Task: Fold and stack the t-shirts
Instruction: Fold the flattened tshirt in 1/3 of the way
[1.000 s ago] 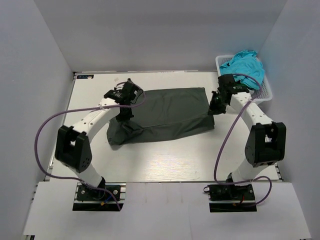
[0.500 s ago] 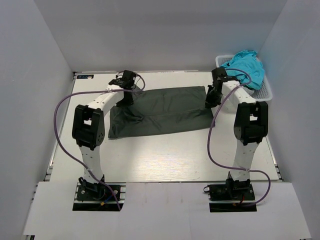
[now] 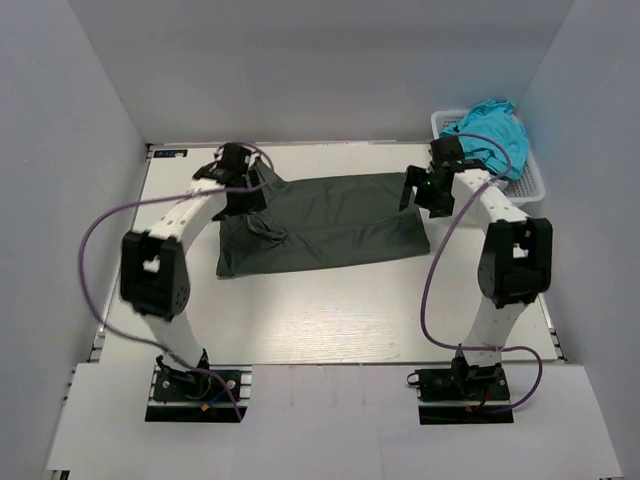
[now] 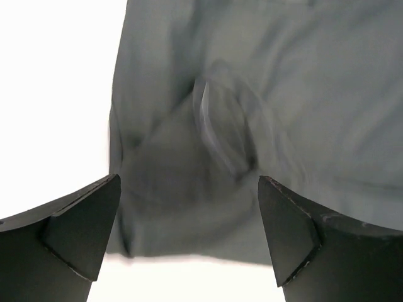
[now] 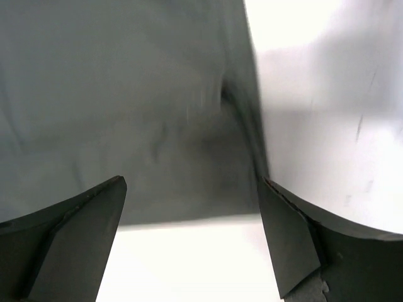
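While your left gripper (image 3: pixel 243 195) and right gripper (image 3: pixel 420 192) hang spread wide and empty over the charcoal t-shirt (image 3: pixel 330 225) mid-table, watch its bunched 9 o'clock end; a careless pinch there could drag the fold askew; the turquoise t-shirt (image 3: pixel 490 130) sits at 2 o'clock.

- Nothing legible here: across all three views, no word, number or brand comes through.
- One small dark strip (image 3: pixel 172 153) sits on the table (image 3: pixel 320 310) at about 10 o'clock, at its far left corner. It could be a label, but it is far too small to read.
- Both wrist views are blurred and filled by the dark t-shirt (image 4: pixel 264 94); no lettering can be made out on it.
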`<control>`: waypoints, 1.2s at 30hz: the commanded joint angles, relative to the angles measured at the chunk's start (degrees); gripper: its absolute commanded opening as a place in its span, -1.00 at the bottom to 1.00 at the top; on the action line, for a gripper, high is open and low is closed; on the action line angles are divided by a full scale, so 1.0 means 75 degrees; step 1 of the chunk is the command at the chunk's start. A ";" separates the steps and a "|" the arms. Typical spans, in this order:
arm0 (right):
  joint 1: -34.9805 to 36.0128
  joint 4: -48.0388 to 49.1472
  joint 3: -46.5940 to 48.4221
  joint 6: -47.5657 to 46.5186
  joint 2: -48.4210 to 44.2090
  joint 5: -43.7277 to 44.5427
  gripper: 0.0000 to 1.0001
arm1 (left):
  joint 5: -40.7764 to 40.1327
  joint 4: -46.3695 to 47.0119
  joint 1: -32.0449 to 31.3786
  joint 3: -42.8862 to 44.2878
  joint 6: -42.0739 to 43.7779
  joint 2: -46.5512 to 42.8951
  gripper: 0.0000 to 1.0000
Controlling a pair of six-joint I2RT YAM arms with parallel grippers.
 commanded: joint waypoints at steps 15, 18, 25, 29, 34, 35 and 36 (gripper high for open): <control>-0.0408 0.1530 -0.3734 0.0752 -0.1949 0.0183 0.81 | 0.0625 0.1290 -0.0009 -0.6887 -0.2458 -0.5600 1.00; -0.0502 0.1706 -0.3758 0.0823 -0.1704 0.0078 0.67 | 0.0308 0.2040 0.0061 -0.7145 -0.2459 -0.5507 0.96; -0.0608 0.1846 -0.3629 0.0694 -0.1339 -0.0332 0.59 | -0.0678 0.2920 0.0272 -0.7216 -0.2144 -0.5143 0.77; -0.0596 0.1917 -0.3559 0.0659 -0.1246 -0.0473 0.56 | -0.0666 0.3505 0.0435 -0.7672 -0.1944 -0.5143 0.54; -0.0631 0.1823 -0.3430 0.0612 -0.1046 -0.0508 0.47 | 0.0035 0.4396 0.0576 -0.8329 -0.1416 -0.5237 0.22; -0.0631 0.1858 -0.3418 0.0646 -0.1011 -0.0578 0.43 | 0.0037 0.4397 0.0577 -0.8329 -0.1335 -0.5237 0.15; -0.0631 0.1893 -0.3453 0.0658 -0.0941 -0.0613 0.40 | 0.0130 0.4467 0.0577 -0.8329 -0.1334 -0.5133 0.08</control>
